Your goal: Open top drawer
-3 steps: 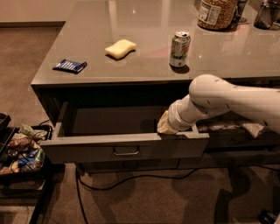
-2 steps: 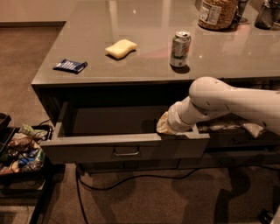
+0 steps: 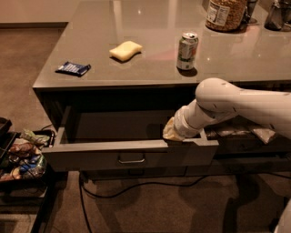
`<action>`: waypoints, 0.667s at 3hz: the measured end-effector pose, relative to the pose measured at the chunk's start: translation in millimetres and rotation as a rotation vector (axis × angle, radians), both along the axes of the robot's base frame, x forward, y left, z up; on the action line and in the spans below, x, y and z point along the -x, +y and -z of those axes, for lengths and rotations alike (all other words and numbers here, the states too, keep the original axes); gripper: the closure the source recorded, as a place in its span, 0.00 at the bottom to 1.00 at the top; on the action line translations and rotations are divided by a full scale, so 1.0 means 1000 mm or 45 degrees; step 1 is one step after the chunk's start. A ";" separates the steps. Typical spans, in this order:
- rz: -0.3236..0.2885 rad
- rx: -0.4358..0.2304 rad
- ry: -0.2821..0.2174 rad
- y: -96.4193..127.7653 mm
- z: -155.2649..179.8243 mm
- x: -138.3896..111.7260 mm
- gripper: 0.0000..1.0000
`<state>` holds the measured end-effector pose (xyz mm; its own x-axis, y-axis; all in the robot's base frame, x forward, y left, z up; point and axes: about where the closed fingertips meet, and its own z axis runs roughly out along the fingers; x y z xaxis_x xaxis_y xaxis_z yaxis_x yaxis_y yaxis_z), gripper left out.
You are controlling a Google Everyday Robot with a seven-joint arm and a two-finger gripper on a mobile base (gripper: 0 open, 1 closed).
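Across the upper part of your view runs the grey counter (image 3: 136, 27), glossy and lit from above. Below its right half your white arm (image 3: 236, 102) reaches in from the right edge and slopes down to the left, toward the cabinet front.

Under the counter's lip the top drawer (image 3: 91, 157) stands pulled out toward you, its wide grey front well forward of the cabinet and its shallow, dark interior open to view. The gripper (image 3: 174, 131) sits at the drawer's right part, tucked just behind the top edge of the front and touching it; only its yellowish tip shows, and you cannot tell whether it is parted or closed. The metal loop handle (image 3: 132, 159) at the middle of the front is bare, to the left of and below the gripper.

At the left edge, low beside the drawer, a dark rack (image 3: 5, 132) holds a heap of coloured snack bags (image 3: 22, 157). On the counter, a large jar (image 3: 226, 13) stands at the back right, a drink can (image 3: 187, 50) upright nearer the front, a yellow sponge (image 3: 125, 50) to the can's left, and a blue packet (image 3: 72, 68) near the left front corner. A black cable (image 3: 136, 185) trails over the carpet beneath the drawer.
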<state>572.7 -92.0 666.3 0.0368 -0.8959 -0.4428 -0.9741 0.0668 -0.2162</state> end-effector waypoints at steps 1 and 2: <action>-0.007 0.003 0.102 0.005 -0.001 0.014 1.00; -0.033 -0.003 0.210 0.013 -0.008 0.039 1.00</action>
